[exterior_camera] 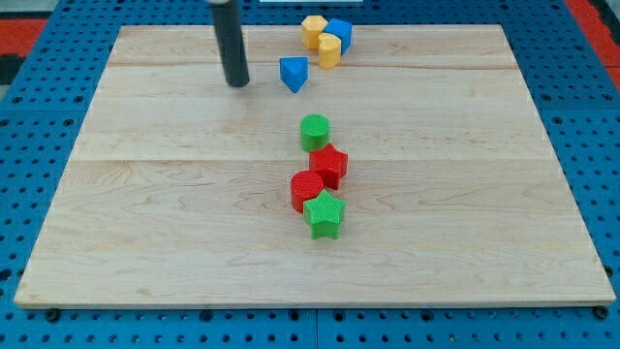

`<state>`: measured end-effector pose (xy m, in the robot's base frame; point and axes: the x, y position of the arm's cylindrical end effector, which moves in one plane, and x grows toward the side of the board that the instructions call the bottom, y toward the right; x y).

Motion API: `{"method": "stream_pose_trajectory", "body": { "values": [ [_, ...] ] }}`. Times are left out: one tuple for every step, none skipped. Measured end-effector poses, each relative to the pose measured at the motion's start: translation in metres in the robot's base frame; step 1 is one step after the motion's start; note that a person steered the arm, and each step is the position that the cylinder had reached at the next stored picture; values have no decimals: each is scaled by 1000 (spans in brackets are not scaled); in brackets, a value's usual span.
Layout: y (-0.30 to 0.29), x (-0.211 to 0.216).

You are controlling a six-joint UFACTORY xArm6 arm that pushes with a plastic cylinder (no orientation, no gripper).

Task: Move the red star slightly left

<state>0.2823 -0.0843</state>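
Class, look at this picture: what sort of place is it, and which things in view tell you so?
Probably a robotics lab test bench: a wooden board lies on a blue perforated panel, small coloured blocks such as the red star sit on it, and my tip stands near the blue block.

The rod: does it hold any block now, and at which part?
Nothing is held. My tip rests apart from all blocks, at the view's left of the blue block.

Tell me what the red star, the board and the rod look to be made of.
Red star: probably 3D-printed plastic, matte; fine ridged lines show on its top.
Board: light wood, smooth, with visible grain and plank seams.
Rod, ending in my tip at the view's upper left of the blocks: dark, matte; metal or plastic, I can't tell.
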Motion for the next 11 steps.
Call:
{"method": "stream_pose_trajectory", "body": {
  "values": [
    [100, -20],
    [137, -22],
    [163, -15],
    [165, 26],
    [169, 81],
    [182, 98],
    [156, 115],
    [156, 153],
    [149, 190],
    [106, 192],
    [98, 192]
  ]
}}
